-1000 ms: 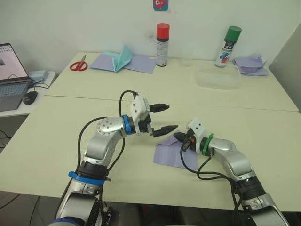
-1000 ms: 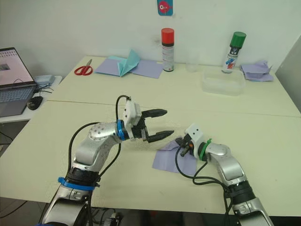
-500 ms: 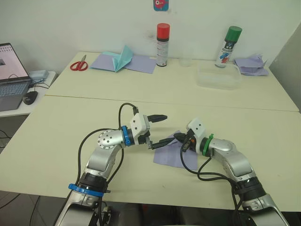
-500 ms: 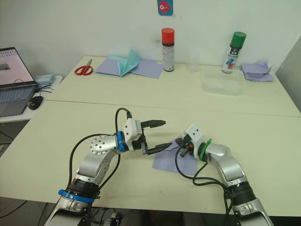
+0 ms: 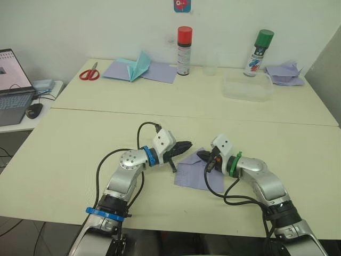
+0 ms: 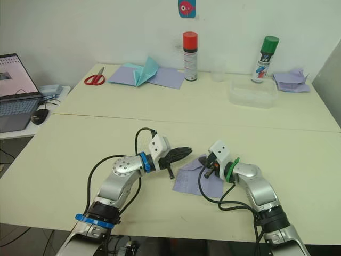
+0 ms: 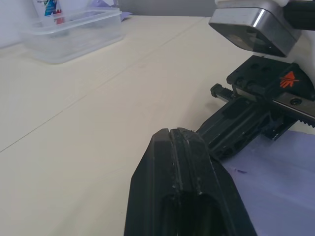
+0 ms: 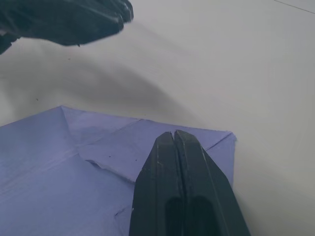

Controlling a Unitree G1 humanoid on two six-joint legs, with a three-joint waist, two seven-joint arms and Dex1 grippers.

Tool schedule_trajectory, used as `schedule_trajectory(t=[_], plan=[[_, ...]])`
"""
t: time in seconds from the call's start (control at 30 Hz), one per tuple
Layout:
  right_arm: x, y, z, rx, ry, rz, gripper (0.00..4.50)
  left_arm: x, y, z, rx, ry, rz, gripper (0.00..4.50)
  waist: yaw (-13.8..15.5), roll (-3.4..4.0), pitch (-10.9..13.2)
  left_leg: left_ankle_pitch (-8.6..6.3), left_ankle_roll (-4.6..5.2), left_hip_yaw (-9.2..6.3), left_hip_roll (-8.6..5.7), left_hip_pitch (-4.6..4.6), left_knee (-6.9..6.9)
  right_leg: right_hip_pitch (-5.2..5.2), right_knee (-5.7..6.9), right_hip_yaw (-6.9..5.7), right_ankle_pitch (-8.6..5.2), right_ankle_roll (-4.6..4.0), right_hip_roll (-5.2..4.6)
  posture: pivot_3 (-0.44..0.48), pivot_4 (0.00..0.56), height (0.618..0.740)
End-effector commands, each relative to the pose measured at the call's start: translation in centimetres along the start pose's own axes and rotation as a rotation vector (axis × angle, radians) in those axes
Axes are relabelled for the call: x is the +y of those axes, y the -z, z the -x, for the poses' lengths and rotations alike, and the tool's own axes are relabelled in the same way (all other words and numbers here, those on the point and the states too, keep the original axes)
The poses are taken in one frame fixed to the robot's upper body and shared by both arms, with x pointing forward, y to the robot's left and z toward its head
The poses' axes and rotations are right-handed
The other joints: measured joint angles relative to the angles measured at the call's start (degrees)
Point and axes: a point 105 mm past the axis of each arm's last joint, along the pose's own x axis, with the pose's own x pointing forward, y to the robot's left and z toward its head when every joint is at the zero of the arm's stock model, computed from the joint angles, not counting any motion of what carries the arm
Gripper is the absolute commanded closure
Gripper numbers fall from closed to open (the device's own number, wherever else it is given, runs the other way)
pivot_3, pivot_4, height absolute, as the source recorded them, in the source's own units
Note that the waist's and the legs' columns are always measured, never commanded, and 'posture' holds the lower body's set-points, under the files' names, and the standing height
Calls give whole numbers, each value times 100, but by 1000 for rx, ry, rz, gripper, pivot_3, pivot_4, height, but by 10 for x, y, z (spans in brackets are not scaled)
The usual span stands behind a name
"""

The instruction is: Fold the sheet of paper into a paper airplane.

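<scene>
Since a second ago the left gripper (image 5: 184,145) has come down from above the table and gone from wide open to clenched, fingers pressed together with nothing between them. It now sits low at the far-left corner of the sheet of paper (image 5: 193,175), tips just beside the paper's left edge; contact unclear from the head views. Right gripper (image 5: 203,156) hasn't shifted: fingers clenched flat against each other, tips down over the sheet's far edge. Whether it pinches paper or just presses on it, can't tell.

Right wrist view: closed black fingers (image 8: 178,196) over the lavender sheet (image 8: 44,162), which has a folded-over flap and diagonal creases near the far corner. Left gripper's fingertips (image 8: 74,19) show above the bare table beyond the sheet's edge.

Left wrist view: closed fingers (image 7: 182,191) pointing at the right gripper's fingers (image 7: 236,128), nearly touching them, with the sheet's lavender corner (image 7: 275,182) just beside.

Sheet lies flat on the near table (image 5: 80,144), between the two grippers.

Far table: red scissors (image 5: 89,73), teal tent-shaped paper (image 5: 139,64) on flat lavender sheets (image 5: 160,71), red-capped spray can (image 5: 184,50), green-capped spray can (image 5: 258,52), clear plastic container (image 5: 247,86), crumpled lavender scraps (image 5: 285,73). Laptop (image 5: 11,85) and mouse (image 5: 34,110) on a side desk at far left.
</scene>
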Motion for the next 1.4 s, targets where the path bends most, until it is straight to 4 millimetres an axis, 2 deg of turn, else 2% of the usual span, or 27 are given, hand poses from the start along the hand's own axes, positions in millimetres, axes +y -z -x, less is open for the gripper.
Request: schedule_trajectory(t=[0.03,0.43,0.8,0.97,1.17,1.4], plan=[[4,11,0,40,-14,-18,4500,2,-5,-6,1,2,-44,4473,0,0,0,0,0,0,-1,0,0,0,0,-1,0,0,0,0,150,740],[4,11,0,39,-8,-22,4500,-16,11,-16,105,114,-16,4473,0,0,0,0,0,1,-3,0,0,0,0,1,0,0,2,0,150,740],[2,12,0,42,3,-25,4500,-34,40,-20,285,245,-49,4473,0,0,-1,0,0,0,-8,1,0,0,0,1,0,0,2,0,150,740],[0,11,2,38,12,-25,4500,-30,47,-20,331,254,-71,4473,0,-1,-4,0,0,-1,-7,2,0,2,0,1,0,0,2,0,150,740],[-1,10,4,36,19,-26,4500,-27,48,-20,338,244,-29,4473,0,-2,-6,0,1,-1,-6,3,1,4,1,2,0,0,2,0,150,740],[0,11,2,40,19,-21,4500,-5,48,-7,368,161,15,4473,-1,-2,-6,0,1,-2,-6,4,1,4,2,2,0,0,2,0,150,740]])
